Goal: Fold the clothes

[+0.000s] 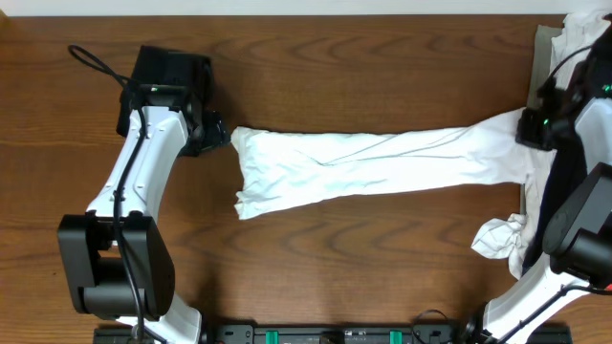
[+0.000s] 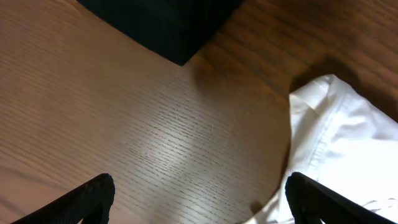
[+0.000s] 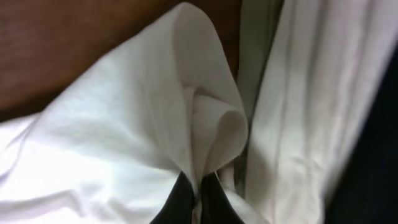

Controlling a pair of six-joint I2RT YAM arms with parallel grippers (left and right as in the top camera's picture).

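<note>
Fabric of the soft white T-shirt (image 1: 382,164) lies stretched in a long rumpled band across the brown wood-grain table (image 1: 335,57), from centre-left to the right edge. The right gripper (image 3: 199,198) has its jaws clamped together on a raised fold of that shirt. The left gripper (image 2: 199,202) hovers with jaws wide apart over bare wood, just beside the shirt's hemmed left end.

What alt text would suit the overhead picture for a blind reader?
A white fabric garment lies stretched in a long band across a brown wooden table, from the open left robot hand at one end to the right hand gripping the other. More white cloth is bunched near the right arm.
</note>
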